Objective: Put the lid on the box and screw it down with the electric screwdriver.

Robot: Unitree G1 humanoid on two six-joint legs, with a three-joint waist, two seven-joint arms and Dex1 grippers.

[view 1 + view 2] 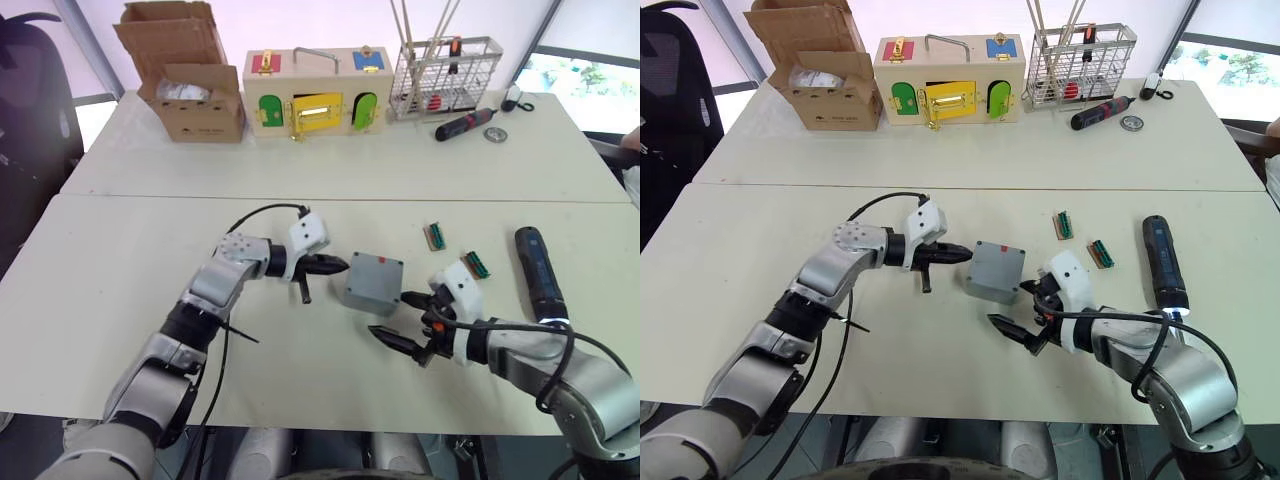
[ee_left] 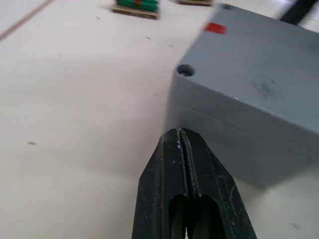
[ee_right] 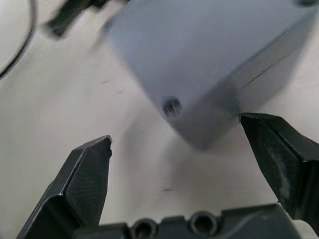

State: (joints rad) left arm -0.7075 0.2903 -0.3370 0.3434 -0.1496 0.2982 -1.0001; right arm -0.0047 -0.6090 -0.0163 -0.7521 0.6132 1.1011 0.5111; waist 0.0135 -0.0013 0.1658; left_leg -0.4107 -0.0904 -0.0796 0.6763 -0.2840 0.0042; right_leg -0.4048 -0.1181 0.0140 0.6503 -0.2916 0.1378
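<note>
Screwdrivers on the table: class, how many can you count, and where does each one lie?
2. The big dark screwdriver lies on the near table at the robot's right. The smaller red-and-black screwdriver lies on the far table beside the wire basket, which may hide others.

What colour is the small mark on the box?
Red, on the grey box; clearest in the left wrist view.

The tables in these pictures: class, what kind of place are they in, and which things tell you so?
Probably a workshop or robot test room: pale tables carry a grey box, an electric screwdriver, a wire rack of tools and a wooden box with coloured doors.
</note>
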